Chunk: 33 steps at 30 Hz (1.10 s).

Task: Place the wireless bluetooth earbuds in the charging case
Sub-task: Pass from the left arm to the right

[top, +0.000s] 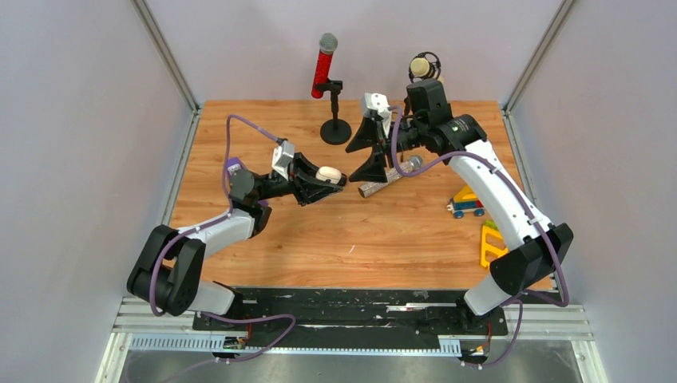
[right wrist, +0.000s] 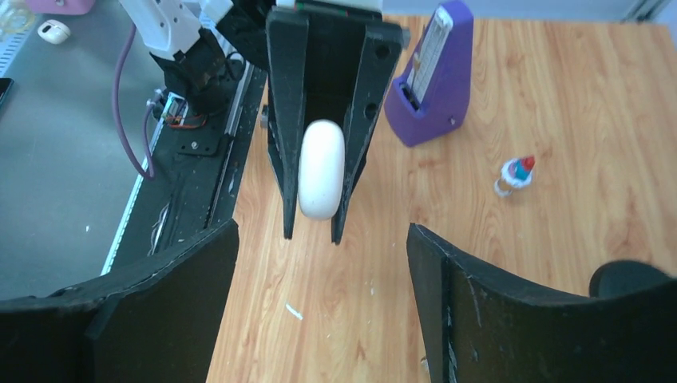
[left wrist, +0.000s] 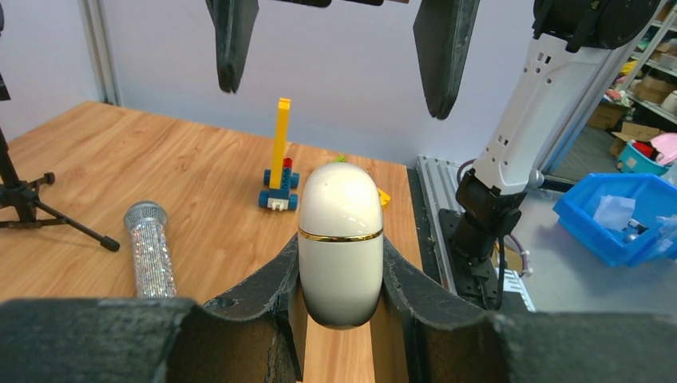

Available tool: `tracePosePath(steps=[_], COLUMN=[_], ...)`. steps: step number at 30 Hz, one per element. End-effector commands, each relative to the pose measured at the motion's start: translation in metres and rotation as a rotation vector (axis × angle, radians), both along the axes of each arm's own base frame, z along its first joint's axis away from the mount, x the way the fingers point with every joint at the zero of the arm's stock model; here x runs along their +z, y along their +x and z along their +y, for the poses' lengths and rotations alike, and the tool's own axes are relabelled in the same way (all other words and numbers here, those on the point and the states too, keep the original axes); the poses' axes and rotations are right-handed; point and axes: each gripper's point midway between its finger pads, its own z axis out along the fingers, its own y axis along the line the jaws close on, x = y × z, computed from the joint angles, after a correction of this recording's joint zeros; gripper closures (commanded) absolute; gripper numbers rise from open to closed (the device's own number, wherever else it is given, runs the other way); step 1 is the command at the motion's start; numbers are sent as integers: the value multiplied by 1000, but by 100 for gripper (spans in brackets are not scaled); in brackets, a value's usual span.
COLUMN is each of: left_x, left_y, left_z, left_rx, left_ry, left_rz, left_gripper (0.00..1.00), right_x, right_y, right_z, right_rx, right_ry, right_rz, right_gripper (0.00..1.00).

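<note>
Near the middle of the wooden table (top: 399, 231), seen from above, the left gripper (top: 319, 182) is clamped on the charging case (left wrist: 341, 239). The case is a smooth white pebble with a thin gold band round its waist, and its lid is down. It is raised off the boards and stands on end between the two black fingers (left wrist: 263, 295), its rounded top poking out past them. With the case shut, I cannot tell whether any earbuds are inside it.

Just off toward 2 o'clock from the case, the right gripper (top: 357, 159) faces it with its jaws spread wide and nothing between them. Its wrist view looks straight at the case, which is apart from both of its fingers.

A glittery silver microphone (left wrist: 150, 247) lies flat on the table under the right gripper. At 12 o'clock of the table, a red microphone (top: 324, 68) stands on a black stand (top: 335, 130). A second microphone (top: 423, 65) in a round cradle sits at 1 o'clock, behind the right arm. A toy block car (top: 467, 206) rests at 3 o'clock and a yellow block piece (top: 492, 243) is at 4 o'clock, by the right arm's elbow. A purple metronome (right wrist: 431, 76) stands at 9 o'clock beside the left arm, with a small red, white and blue toy (right wrist: 515, 174) near it.
</note>
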Motion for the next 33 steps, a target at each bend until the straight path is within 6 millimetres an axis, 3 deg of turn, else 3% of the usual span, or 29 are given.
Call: tracePosePath(steps=[1, 12, 26, 28, 33], left_x=[14, 12, 13, 12, 11], left_y=[-2, -5, -4, -3, 0], left_z=[-2, -5, -5, -5, -5], left_rx=[-10, -23, -15, -12, 3], left_ry=[-31, -29, -32, -30, -28], left_rz=[-50, -56, -68, -67, -60], left_gripper=[96, 96, 96, 95, 90], right_x=[33, 1, -26, -27, -27], right_y=[-10, 9, -1, -1, -4], right_z=[10, 31, 38, 37, 37], right_rx=[117, 54, 68, 70, 70], right_ry=[138, 73, 23, 21, 13], right_rz=[-96, -21, 40, 41, 39], right_gripper=[22, 26, 39, 44, 68])
